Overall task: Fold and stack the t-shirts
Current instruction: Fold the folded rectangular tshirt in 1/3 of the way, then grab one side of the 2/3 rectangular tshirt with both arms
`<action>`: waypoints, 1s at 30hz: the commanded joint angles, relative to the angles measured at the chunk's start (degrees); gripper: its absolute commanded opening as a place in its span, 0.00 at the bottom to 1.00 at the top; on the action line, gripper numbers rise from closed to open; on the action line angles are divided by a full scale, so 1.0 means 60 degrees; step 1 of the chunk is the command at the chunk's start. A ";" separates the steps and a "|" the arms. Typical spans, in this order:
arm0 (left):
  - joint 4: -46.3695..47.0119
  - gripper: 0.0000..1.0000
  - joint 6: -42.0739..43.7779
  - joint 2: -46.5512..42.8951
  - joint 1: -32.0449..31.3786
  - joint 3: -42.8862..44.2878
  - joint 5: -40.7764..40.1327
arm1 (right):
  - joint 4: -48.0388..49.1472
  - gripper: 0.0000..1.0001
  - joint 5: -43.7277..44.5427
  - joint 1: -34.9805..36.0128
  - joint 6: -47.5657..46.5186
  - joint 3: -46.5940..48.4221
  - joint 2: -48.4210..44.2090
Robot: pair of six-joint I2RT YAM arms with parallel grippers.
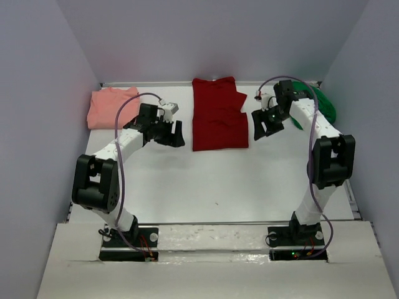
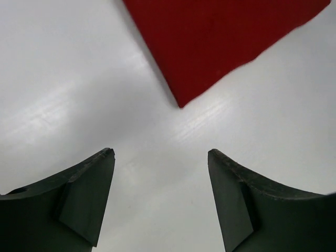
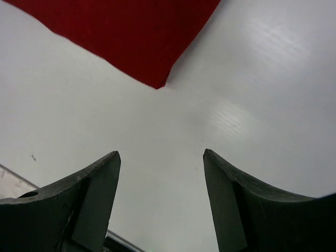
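The white table [image 1: 206, 180] was seen bearing all three shirts along its far side. The dark red t-shirt [image 1: 215, 121] was laid flat, folded into a rough rectangle of plain, smooth cloth with a stepped edge on its right side. To its left, well apart, the salmon-pink t-shirt [image 1: 109, 107] was folded into a smaller, softer-edged block. To the right of the red shirt, the bright green t-shirt [image 1: 325, 103] was seen bunched and partly hidden by the right arm. The left gripper [image 2: 160, 155] was released, with nothing between its jaws, just beside the red shirt's near left corner. The right gripper [image 3: 161, 155] was likewise spread and empty, just beside its near right corner.
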 commanded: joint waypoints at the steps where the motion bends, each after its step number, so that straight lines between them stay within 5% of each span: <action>1: 0.0127 0.80 -0.0326 0.0113 0.0156 -0.0819 0.1764 | 0.0023 0.70 -0.0964 -0.0058 0.0294 -0.0915 0.0346; 16: -0.0064 0.73 -0.0355 0.3130 0.0230 0.0527 0.2380 | 0.0214 0.69 -0.1887 -0.0058 0.0295 -0.0127 0.2528; 23: 0.0302 0.57 -0.1042 0.4127 0.0244 0.1113 0.2995 | 0.0317 0.70 -0.2078 -0.0058 0.0383 0.0620 0.3305; 30: 0.0611 0.55 -0.1336 0.4625 0.0259 0.1494 0.3449 | 0.0317 0.70 -0.2225 -0.0058 0.0426 0.1382 0.4052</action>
